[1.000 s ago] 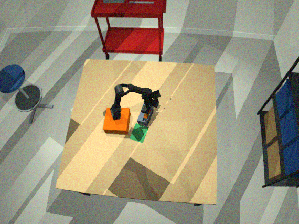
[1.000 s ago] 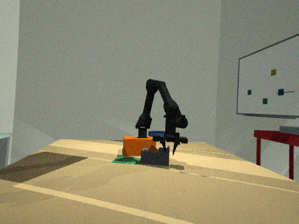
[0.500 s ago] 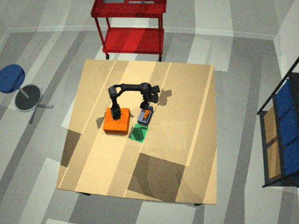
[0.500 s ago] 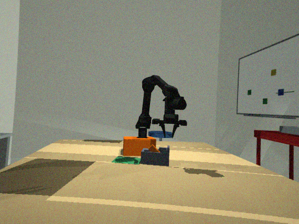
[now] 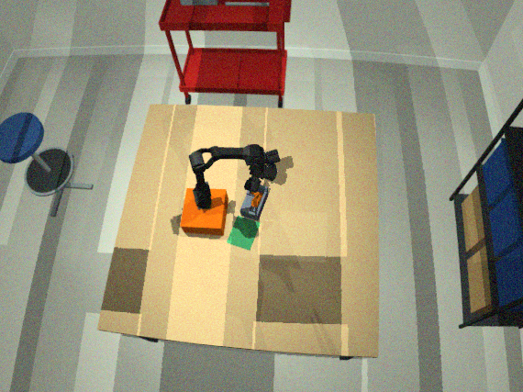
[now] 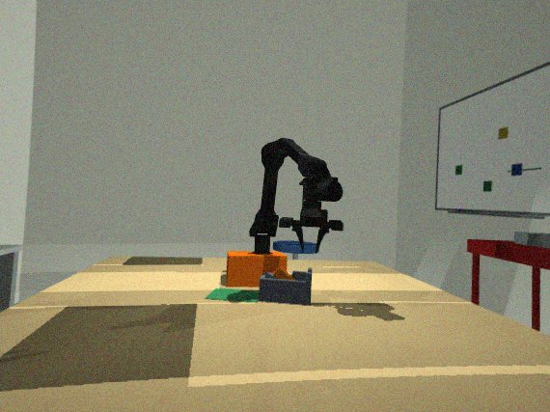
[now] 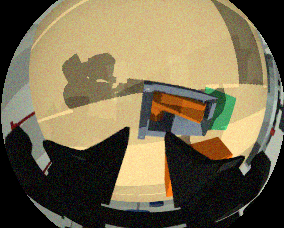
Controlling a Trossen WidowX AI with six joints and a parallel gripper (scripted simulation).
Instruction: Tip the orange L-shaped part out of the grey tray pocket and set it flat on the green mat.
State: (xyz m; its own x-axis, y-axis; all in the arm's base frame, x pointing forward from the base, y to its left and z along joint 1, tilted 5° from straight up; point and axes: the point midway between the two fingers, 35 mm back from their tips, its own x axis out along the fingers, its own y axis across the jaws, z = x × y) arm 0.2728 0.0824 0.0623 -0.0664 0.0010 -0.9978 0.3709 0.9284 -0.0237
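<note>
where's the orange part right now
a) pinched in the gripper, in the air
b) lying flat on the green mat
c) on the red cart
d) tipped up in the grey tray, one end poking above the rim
d: in the exterior view one end of the orange part pokes up above the rim of the grey tray, while the gripper hangs above it with its fingers apart and nothing between them, and the green mat carries no part.
</note>
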